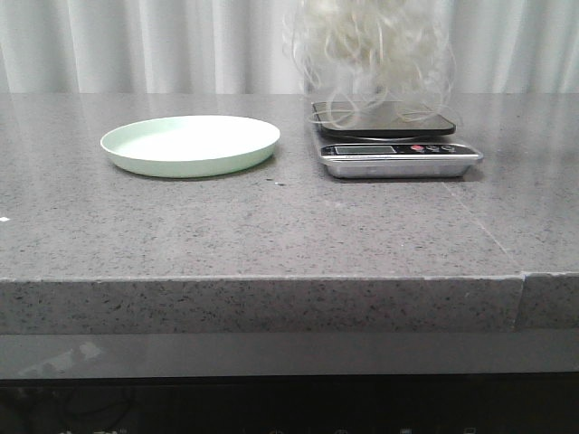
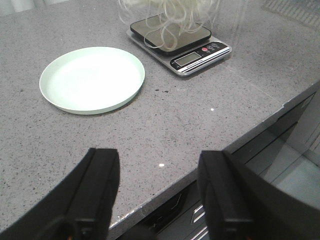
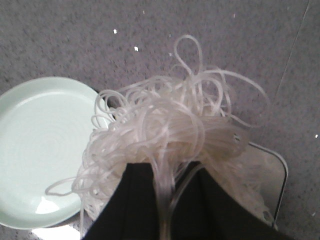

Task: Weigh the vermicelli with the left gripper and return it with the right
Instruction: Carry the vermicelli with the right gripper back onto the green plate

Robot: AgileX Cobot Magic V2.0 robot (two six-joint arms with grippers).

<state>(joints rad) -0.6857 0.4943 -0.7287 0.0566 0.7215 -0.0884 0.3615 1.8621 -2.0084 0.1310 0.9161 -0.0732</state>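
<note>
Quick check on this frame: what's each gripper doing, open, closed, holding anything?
Left gripper: open, empty, back near the table edge.
Right gripper: closed on the vermicelli, holding it above the scale.

On the surface [image 1: 271,226] the plate [image 1: 190,145] lies at about ten o'clock from the middle of the front view, and the scale [image 1: 393,140] at about one o'clock, to the plate's right and apart from it. The two sit roughly level, equally far back from the front edge. The scale's display faces six o'clock, toward the front edge, with its weighing platform behind at twelve o'clock. The noodles [image 1: 371,45] hang over the platform, their lowest loops reaching down to it. The curtain [image 1: 136,45] stands behind the surface at twelve o'clock.
</note>
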